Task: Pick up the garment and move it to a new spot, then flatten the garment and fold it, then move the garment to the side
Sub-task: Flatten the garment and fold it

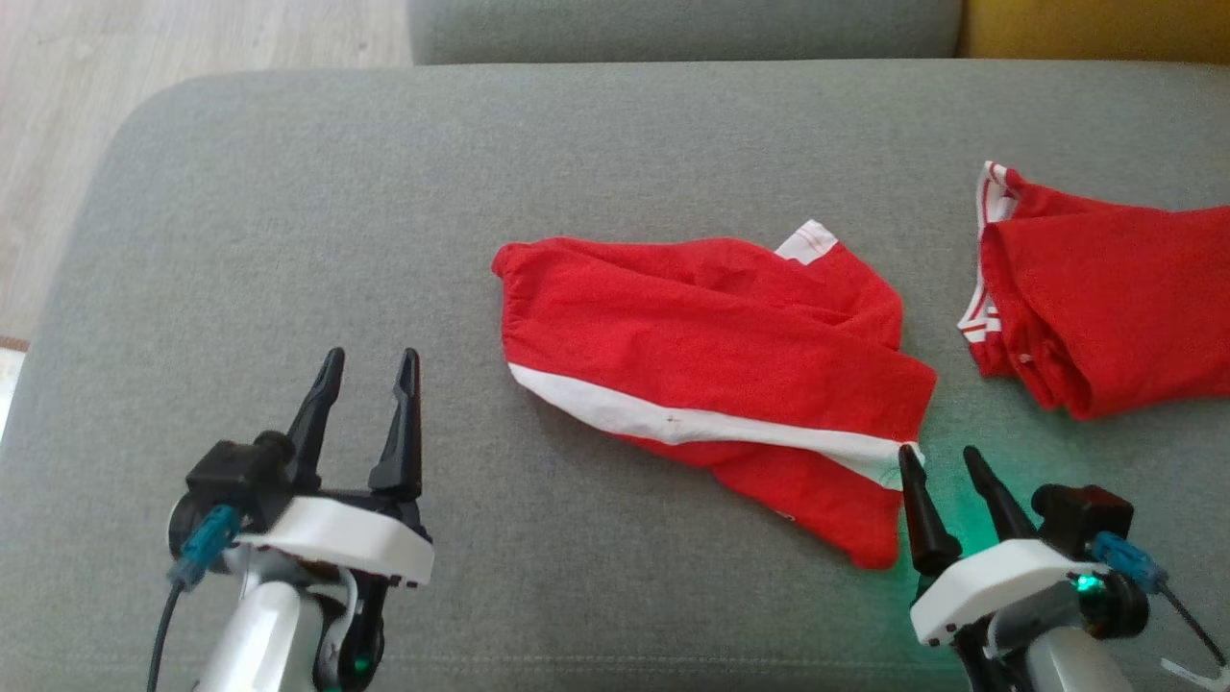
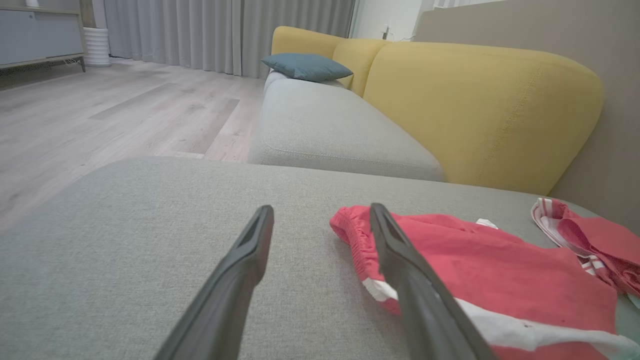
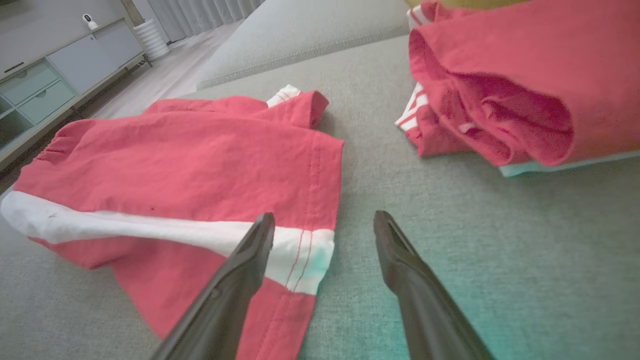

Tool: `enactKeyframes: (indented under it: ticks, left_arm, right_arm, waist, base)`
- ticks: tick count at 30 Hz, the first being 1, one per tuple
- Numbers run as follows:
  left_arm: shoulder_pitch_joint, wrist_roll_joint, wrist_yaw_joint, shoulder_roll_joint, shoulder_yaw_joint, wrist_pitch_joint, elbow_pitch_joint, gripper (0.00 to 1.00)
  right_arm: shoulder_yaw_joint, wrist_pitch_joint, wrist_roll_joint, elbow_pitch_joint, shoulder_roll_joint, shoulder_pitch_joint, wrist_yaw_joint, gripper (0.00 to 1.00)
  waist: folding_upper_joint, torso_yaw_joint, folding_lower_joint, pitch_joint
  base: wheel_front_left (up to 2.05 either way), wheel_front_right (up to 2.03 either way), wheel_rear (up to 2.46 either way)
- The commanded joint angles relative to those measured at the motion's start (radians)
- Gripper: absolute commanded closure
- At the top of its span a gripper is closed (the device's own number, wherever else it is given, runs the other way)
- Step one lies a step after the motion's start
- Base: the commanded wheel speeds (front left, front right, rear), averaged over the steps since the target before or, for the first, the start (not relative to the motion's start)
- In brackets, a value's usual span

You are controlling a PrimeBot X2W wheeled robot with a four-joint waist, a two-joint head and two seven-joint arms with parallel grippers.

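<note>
Two red pieces lie before you in the head view. The garment (image 1: 711, 356), red with a white band, is rumpled near the middle of the grey cushion (image 1: 288, 240). A second red piece (image 1: 1105, 308) is loosely folded at the right, well apart from it. Your left gripper (image 1: 372, 358) hangs at the lower left over bare fabric left of the garment, its jaws wide apart with nothing between them. Your right gripper (image 1: 939, 454) sits at the lower right, jaws likewise spread and empty. Its left fingertip is right at the garment's white-banded corner, and you cannot tell whether it touches. Bare cushion spreads wide to the left and toward the far edge, and wooden floor (image 1: 58, 144) begins past the rounded corner.

In the left wrist view, your fingers (image 2: 235, 280) frame open grey fabric, with the garment's gathered waistband just beside the right one. Beyond the cushion's edge stand a grey seat (image 2: 325, 125), a yellow backrest (image 2: 475, 110) and a blue pillow (image 2: 305, 66).

In the right wrist view, the garment's hemmed corner shows beneath the left finger (image 3: 235, 285), while the right one points over bare cushion. The second red piece rises at the upper right, with a clear grey lane between the two. A low cabinet (image 3: 50, 80) stands far off at the upper left.
</note>
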Motion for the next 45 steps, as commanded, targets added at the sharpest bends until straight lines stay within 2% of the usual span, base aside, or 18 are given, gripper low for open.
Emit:
enactKeyframes:
  ticks: [1, 16, 17, 18, 19, 25, 32, 38, 41, 45]
  left_arm:
    - [-0.060, 0.013, -0.009, 0.003, 0.045, -0.006, -0.023, 0.00]
    - [-0.078, 0.058, -0.053, -0.033, 0.089, -0.006, 0.011, 0.00]
    - [-0.079, 0.061, -0.055, -0.035, 0.092, -0.006, 0.012, 0.00]
    - [-0.078, 0.063, -0.056, -0.037, 0.095, -0.006, 0.014, 0.00]
    - [-0.078, 0.065, -0.058, -0.038, 0.098, -0.006, 0.016, 0.00]
    - [-0.066, 0.081, -0.066, -0.044, 0.122, -0.006, 0.037, 0.00]
    - [-0.068, 0.085, -0.096, -0.047, 0.105, -0.006, 0.058, 0.00]
    - [-0.075, 0.030, -0.128, -0.027, -0.053, 0.021, 0.132, 0.00]
    - [-0.090, -0.028, -0.129, 0.006, -0.169, 0.046, 0.155, 0.00]
    - [-0.127, -0.097, -0.129, 0.047, -0.251, 0.053, 0.191, 0.00]
  right_arm:
    - [0.031, -0.001, 0.025, -0.008, -0.004, -0.046, 0.000, 0.00]
    - [0.078, -0.010, 0.087, 0.161, -0.004, -0.133, 0.000, 0.01]
    - [0.080, -0.013, 0.087, 0.168, -0.004, -0.137, 0.000, 0.34]
    - [0.083, -0.016, 0.088, 0.175, -0.004, -0.141, 0.000, 0.78]
    - [0.085, -0.020, 0.085, 0.180, -0.004, -0.144, 0.000, 1.00]
    - [0.062, -0.054, 0.029, 0.166, -0.004, -0.139, 0.000, 1.00]
    - [-0.017, -0.039, -0.021, 0.059, -0.004, -0.115, 0.000, 1.00]
    - [-0.038, 0.009, -0.030, -0.010, -0.004, -0.103, 0.000, 1.00]
    - [-0.039, 0.024, -0.028, -0.026, -0.004, -0.098, 0.000, 1.00]
    - [-0.038, 0.036, -0.026, -0.042, -0.004, -0.098, 0.000, 1.00]
  waist:
    - [-0.0001, 0.010, 0.0000, 0.010]
    - [-0.0001, 0.043, 0.0000, 0.040]
    - [-0.0001, 0.043, 0.0000, 0.040]
    - [-0.0001, 0.043, 0.0000, 0.040]
    - [-0.0001, 0.042, 0.0000, 0.039]
    - [-0.0001, 0.019, 0.0000, 0.016]
    - [-0.0001, -0.017, 0.0000, 0.003]
    - [-0.0001, -0.038, 0.0000, 0.005]
    - [-0.0001, -0.043, 0.0000, 0.009]
    - [-0.0001, -0.049, 0.0000, 0.022]
  base:
    - [0.00, 0.00, 0.00]
    - [0.00, 0.00, 0.00]
    - [0.00, 0.00, 0.00]
    - [0.00, 0.00, 0.00]
    - [0.00, 0.00, 0.00]
    - [0.00, 0.00, 0.00]
    - [0.00, 0.00, 0.00]
    - [0.00, 0.00, 0.00]
    - [0.00, 0.00, 0.00]
    - [0.00, 0.00, 0.00]
